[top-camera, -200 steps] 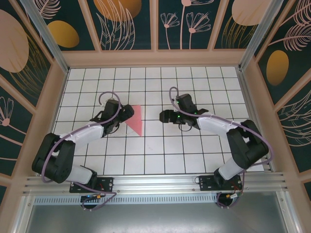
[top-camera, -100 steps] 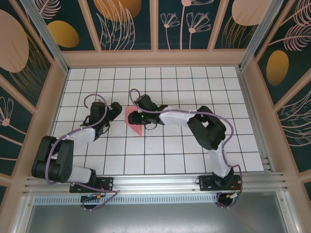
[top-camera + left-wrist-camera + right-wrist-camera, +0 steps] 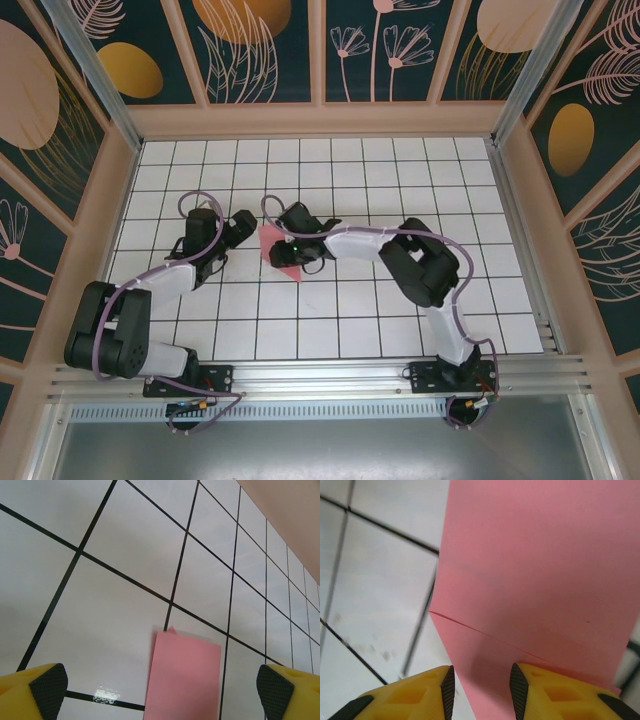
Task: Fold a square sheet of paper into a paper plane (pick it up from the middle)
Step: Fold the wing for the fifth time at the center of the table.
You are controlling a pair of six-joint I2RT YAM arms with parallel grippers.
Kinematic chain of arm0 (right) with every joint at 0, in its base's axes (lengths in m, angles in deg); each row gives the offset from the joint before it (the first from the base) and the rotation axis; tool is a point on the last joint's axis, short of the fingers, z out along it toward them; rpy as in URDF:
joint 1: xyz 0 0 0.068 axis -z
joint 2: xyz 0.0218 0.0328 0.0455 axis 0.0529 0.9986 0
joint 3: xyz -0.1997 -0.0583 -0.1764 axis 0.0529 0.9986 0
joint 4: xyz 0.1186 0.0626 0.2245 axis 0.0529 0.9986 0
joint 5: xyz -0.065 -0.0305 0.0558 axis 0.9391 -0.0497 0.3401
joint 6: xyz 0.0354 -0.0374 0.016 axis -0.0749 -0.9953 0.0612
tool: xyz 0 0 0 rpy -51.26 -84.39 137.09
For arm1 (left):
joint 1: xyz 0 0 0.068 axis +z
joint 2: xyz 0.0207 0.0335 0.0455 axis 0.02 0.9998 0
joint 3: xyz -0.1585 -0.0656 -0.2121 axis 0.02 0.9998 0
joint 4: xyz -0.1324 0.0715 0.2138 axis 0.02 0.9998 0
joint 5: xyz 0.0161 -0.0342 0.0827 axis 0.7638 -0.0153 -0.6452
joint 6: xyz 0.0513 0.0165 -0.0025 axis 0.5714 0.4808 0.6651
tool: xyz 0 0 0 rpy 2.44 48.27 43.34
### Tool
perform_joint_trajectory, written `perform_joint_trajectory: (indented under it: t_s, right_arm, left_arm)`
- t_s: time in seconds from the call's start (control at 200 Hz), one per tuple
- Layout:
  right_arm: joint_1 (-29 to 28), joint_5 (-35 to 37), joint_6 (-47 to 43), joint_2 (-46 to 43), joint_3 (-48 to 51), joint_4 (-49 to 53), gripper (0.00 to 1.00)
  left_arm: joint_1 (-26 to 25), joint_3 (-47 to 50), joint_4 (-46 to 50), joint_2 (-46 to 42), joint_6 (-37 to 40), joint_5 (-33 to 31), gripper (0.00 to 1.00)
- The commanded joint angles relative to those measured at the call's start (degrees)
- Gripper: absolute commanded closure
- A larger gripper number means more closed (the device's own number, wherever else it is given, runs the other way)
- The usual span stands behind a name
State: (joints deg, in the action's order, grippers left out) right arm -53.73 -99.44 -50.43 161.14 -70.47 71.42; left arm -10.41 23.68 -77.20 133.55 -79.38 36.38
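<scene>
At my right gripper (image 3: 481, 680) the square sheet of paper (image 3: 535, 570) runs off the top and right edges, I can't tell whether it's pinched, from above that gripper hides the sheet's right part, my left gripper (image 3: 160, 690) cropped to two fingertips, the sheet's near end cut off there

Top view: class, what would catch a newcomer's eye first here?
The pink paper on the white gridded table, left of centre. The right gripper sits over it, arm stretched across; the left gripper stands wide open beside it.
</scene>
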Motion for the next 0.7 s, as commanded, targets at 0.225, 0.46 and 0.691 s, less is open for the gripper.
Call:
perform_joint_trajectory:
  t_s: [0.225,0.46,0.691]
  right_arm:
    - [6.5,-0.6,-11.4,-13.5,9.4,9.1,0.61]
    - [6.4,7.8,15.3,-21.7,18.0,-1.4,0.61]
    - [6.2,8.5,22.7,-23.0,23.0,-8.3,0.6]
  left_arm:
    - [0.3,0.2,-2.6,-3.0,-1.4,5.5,0.02]
    - [0.3,-1.2,-1.0,-1.3,-1.5,10.3,0.02]
    - [0.3,-0.9,1.6,-1.6,-1.3,17.0,0.02]
